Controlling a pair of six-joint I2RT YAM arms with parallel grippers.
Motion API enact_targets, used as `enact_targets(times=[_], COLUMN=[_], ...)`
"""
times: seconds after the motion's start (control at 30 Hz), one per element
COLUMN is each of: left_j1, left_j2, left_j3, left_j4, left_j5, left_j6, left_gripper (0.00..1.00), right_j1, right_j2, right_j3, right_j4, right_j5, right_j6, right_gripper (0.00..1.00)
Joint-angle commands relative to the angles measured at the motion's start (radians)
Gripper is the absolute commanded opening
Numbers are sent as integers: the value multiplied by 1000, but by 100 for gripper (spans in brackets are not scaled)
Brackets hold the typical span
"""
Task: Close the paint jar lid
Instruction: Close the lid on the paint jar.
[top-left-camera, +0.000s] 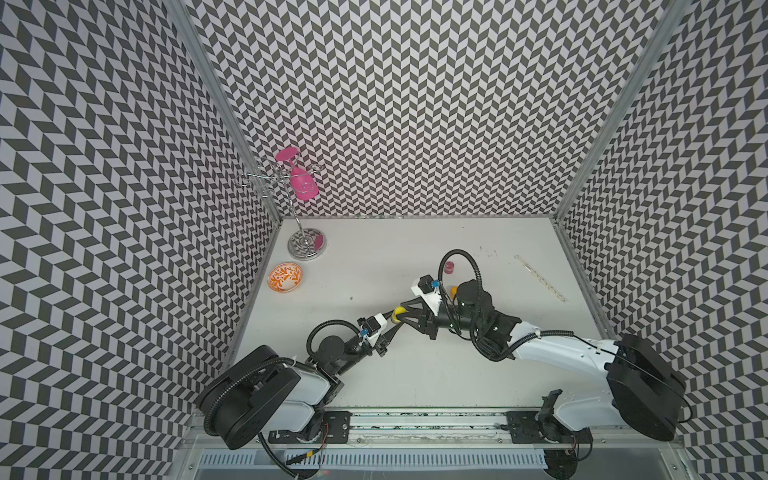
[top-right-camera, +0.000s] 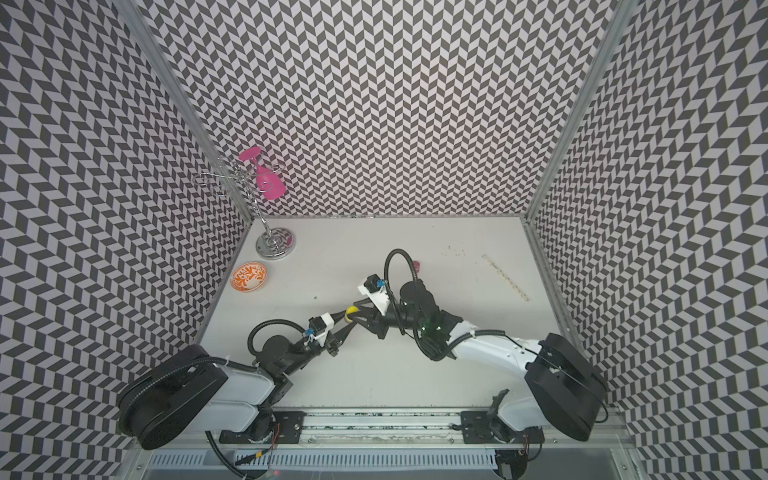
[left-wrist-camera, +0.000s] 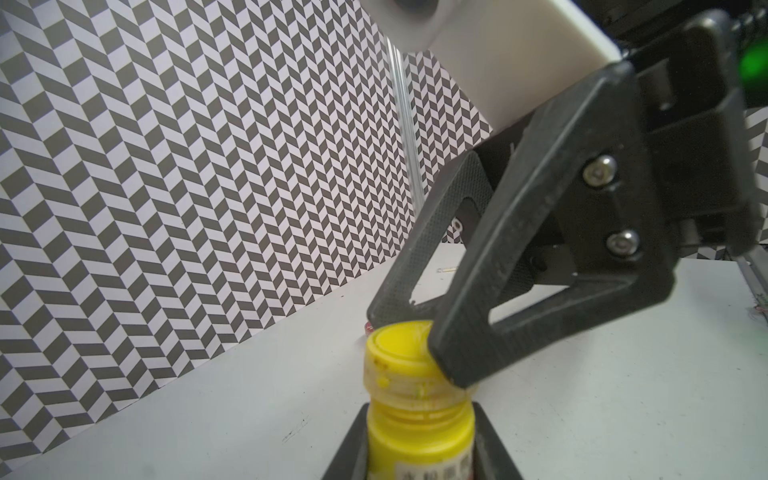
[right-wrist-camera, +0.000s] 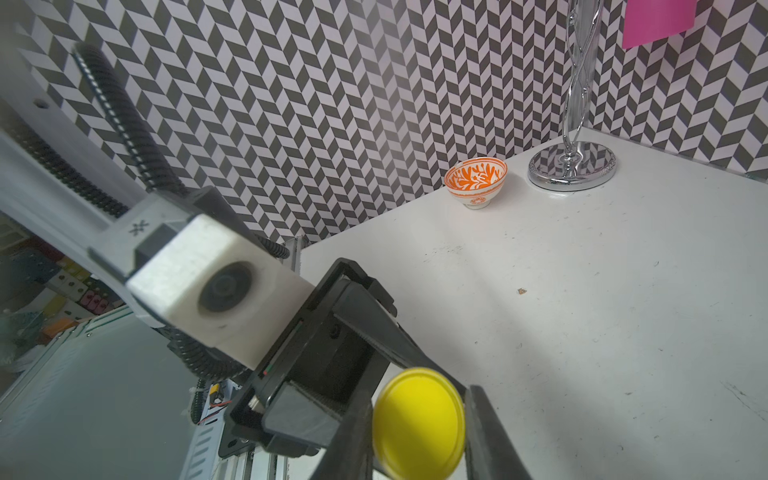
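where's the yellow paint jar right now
In both top views the yellow paint jar is mid-table, clamped in the left hand, with the right hand gripping its lid.

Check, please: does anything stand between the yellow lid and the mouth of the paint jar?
Nothing visible does. The lid, gripped by the right gripper, already sits on the neck of the jar, which the left gripper holds.
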Motion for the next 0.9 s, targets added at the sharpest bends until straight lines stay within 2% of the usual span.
enact_targets(times=[0.0, 0.2, 0.4, 0.87], left_j1=[-3, -3, -3, -3], left_j2=[-45, -48, -47, -47], left_j3=[17, 20, 26, 33], left_j4=[299, 282, 269, 250], left_j5=[-6, -22, -23, -6], left_j6=[-13, -8, -13, -10], left_gripper=[25, 25, 25, 25], right_j1=[-3, 3, 19, 106], right_j2=[-9, -28, -41, 64], right_j3=[-61, -77, -80, 22], right_j4=[-60, -52, -53, -127], right_j5=[-35, -35, 32, 133], right_j6=[48, 61, 54, 3], right_gripper=[20, 20, 20, 20])
